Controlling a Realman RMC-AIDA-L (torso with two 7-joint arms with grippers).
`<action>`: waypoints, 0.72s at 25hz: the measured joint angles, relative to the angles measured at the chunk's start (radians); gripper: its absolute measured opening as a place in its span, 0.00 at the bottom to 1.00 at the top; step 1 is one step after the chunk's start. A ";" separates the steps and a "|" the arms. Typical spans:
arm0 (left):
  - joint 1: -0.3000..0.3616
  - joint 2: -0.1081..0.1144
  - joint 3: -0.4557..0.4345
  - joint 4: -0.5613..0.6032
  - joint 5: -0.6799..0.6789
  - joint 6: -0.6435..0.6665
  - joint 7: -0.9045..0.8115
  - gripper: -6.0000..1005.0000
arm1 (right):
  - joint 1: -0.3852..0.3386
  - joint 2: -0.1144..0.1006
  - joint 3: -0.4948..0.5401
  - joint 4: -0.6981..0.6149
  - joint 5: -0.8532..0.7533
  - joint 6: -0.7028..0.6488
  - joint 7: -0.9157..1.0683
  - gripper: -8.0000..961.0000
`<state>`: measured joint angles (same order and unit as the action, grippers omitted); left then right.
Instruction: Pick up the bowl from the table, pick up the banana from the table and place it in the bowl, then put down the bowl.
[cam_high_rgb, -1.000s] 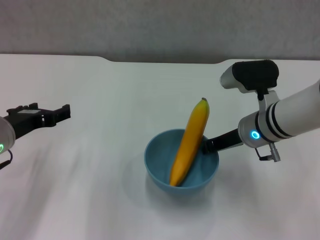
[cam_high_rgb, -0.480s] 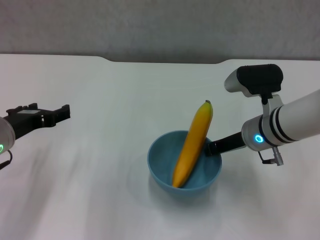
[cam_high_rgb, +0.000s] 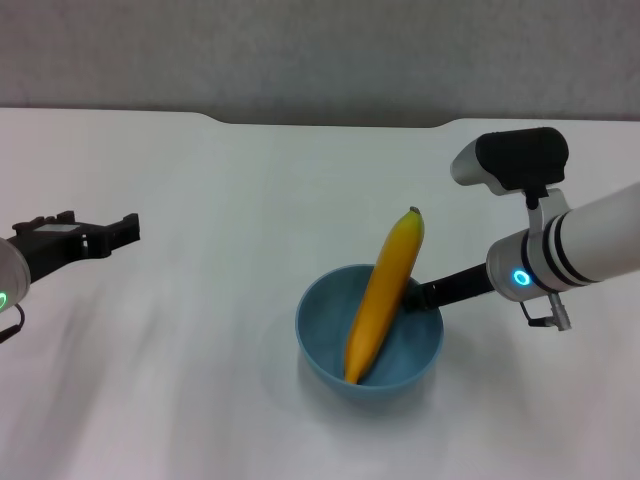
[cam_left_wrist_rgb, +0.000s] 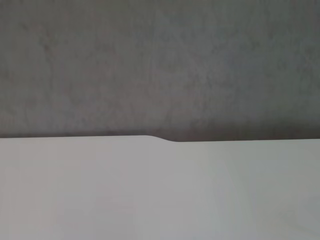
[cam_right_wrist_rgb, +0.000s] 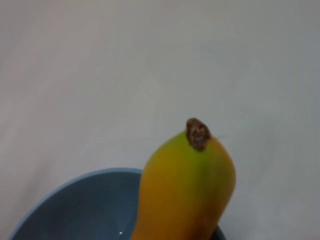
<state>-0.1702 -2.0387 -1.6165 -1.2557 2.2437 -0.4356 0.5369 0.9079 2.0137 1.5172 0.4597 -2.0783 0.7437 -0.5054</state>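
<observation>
The light-blue bowl (cam_high_rgb: 325, 338) sits at the front centre of the white table (cam_high_rgb: 220, 200). The yellow banana (cam_high_rgb: 383, 293) leans in it, lower end on the bowl's floor and dark tip sticking up past the far rim. My right gripper (cam_high_rgb: 420, 296) is shut on the bowl's right rim, beside the banana. In the right wrist view the banana (cam_right_wrist_rgb: 187, 190) and its tip fill the foreground above the bowl (cam_right_wrist_rgb: 85, 205). My left gripper (cam_high_rgb: 98, 230) hangs open and holding nothing over the table's left side, far from the bowl.
The table's far edge has a shallow notch (cam_high_rgb: 330, 123), which the left wrist view shows as a notch (cam_left_wrist_rgb: 167, 138) against a grey wall. Bare white tabletop surrounds the bowl on every side.
The right gripper has carried the bowl and banana slightly to the right and down. The left gripper has barely moved.
</observation>
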 joint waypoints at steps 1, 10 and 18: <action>0.000 0.000 0.000 0.000 0.000 0.000 0.000 0.89 | -0.006 0.000 0.000 0.006 -0.001 0.000 0.000 0.14; 0.026 0.000 0.000 0.002 0.000 0.008 0.000 0.89 | -0.143 -0.009 -0.006 0.243 -0.011 0.054 -0.011 0.52; 0.038 0.000 -0.004 -0.002 -0.007 0.014 -0.001 0.89 | -0.348 -0.013 0.083 0.527 -0.085 0.110 -0.038 0.75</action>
<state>-0.1317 -2.0386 -1.6202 -1.2577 2.2366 -0.4218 0.5364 0.5601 2.0002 1.6001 0.9865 -2.1630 0.8541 -0.5439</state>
